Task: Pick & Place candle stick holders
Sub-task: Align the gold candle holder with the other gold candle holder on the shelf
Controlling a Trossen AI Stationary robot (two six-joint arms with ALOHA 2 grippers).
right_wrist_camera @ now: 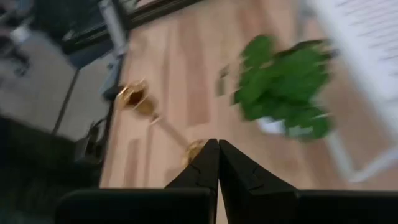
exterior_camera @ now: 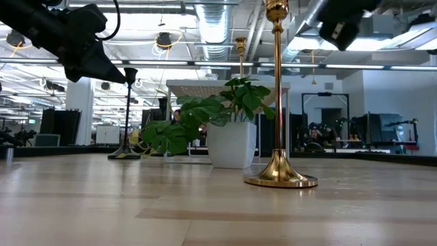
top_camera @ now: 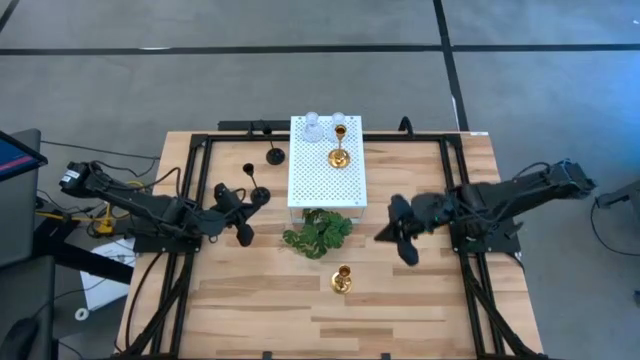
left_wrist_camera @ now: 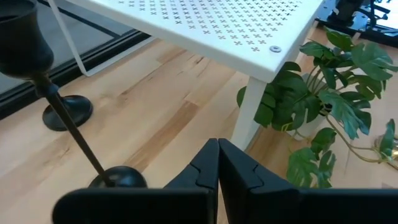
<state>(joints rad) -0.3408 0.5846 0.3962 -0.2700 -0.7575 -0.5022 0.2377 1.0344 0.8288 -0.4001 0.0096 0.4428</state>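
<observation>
A grey floor [top_camera: 300, 25] crossed by dark lines surrounds the wooden table [top_camera: 250, 300]. Beyond the table, strip lights [exterior_camera: 355, 66] and exposed ducts [exterior_camera: 212, 17] run overhead, with a white pillar [exterior_camera: 78, 113] behind.

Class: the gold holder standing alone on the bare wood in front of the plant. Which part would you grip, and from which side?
Grip the gold holder at its thin stem, coming level from the right, where the right gripper is nearest. It stands upright on a wide base with a cup on top, and the plant crowds the far side.
</observation>
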